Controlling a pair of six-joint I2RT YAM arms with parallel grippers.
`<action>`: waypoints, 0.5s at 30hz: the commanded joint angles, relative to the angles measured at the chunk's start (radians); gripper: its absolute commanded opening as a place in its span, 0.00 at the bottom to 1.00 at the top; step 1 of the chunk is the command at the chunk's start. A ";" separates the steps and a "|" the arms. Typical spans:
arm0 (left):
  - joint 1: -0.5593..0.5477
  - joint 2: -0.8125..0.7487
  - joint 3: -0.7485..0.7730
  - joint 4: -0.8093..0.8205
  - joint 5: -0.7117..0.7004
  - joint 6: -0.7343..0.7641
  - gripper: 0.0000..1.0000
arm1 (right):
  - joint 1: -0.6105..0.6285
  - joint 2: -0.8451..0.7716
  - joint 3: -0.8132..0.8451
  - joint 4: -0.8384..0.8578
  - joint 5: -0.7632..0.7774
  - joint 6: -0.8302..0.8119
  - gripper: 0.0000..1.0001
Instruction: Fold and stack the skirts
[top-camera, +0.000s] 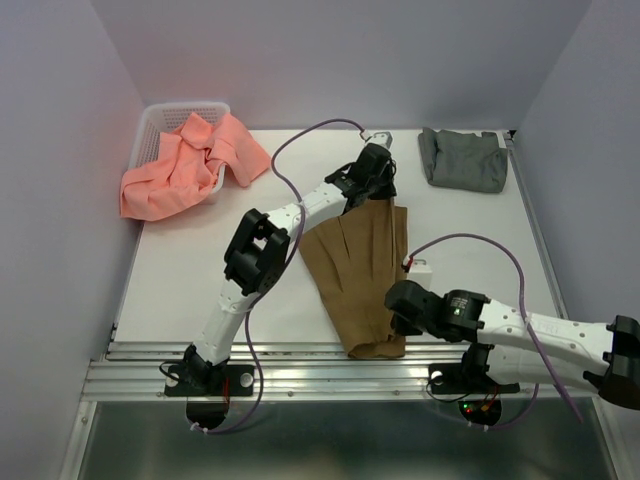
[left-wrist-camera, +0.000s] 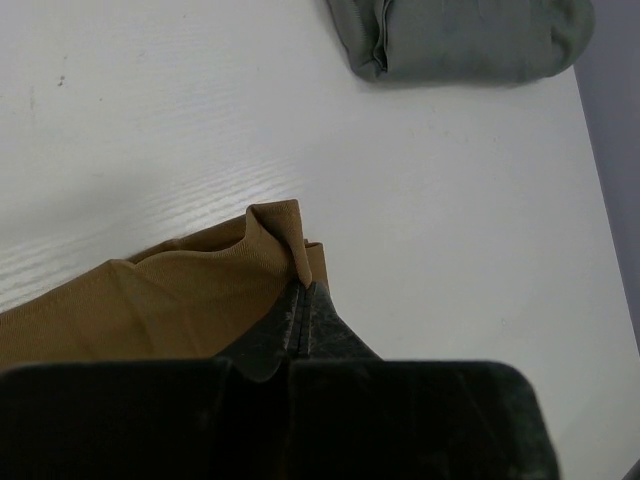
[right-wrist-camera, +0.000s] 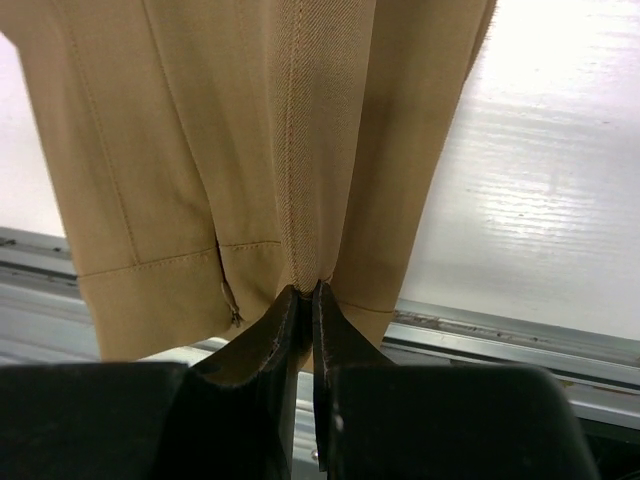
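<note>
The tan-brown pleated skirt (top-camera: 362, 272) lies stretched from the table's middle to its near edge. My left gripper (top-camera: 383, 192) is shut on its far corner; in the left wrist view (left-wrist-camera: 305, 288) the cloth (left-wrist-camera: 180, 300) bunches at the tips. My right gripper (top-camera: 400, 320) is shut on the skirt's waistband at the near edge, and in the right wrist view (right-wrist-camera: 308, 290) the skirt (right-wrist-camera: 260, 130) hangs above the tips. The grey skirt (top-camera: 463, 159) lies folded at the back right, also in the left wrist view (left-wrist-camera: 460, 38). The salmon-pink skirt (top-camera: 190, 162) is crumpled, spilling from the basket.
A white lattice basket (top-camera: 160, 115) stands at the back left corner. Metal rails (top-camera: 300, 380) run along the table's near edge, also seen in the right wrist view (right-wrist-camera: 520, 335). Lavender walls close in the left, back and right sides.
</note>
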 joint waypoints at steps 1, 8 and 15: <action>-0.004 -0.033 0.038 0.074 0.038 0.036 0.00 | -0.001 -0.046 0.044 0.020 -0.084 0.019 0.01; -0.008 -0.057 0.018 0.063 0.046 0.065 0.00 | -0.001 -0.089 0.013 0.022 -0.132 0.061 0.01; -0.019 -0.012 0.043 0.049 0.092 0.102 0.00 | -0.001 -0.115 -0.068 0.020 -0.144 0.113 0.01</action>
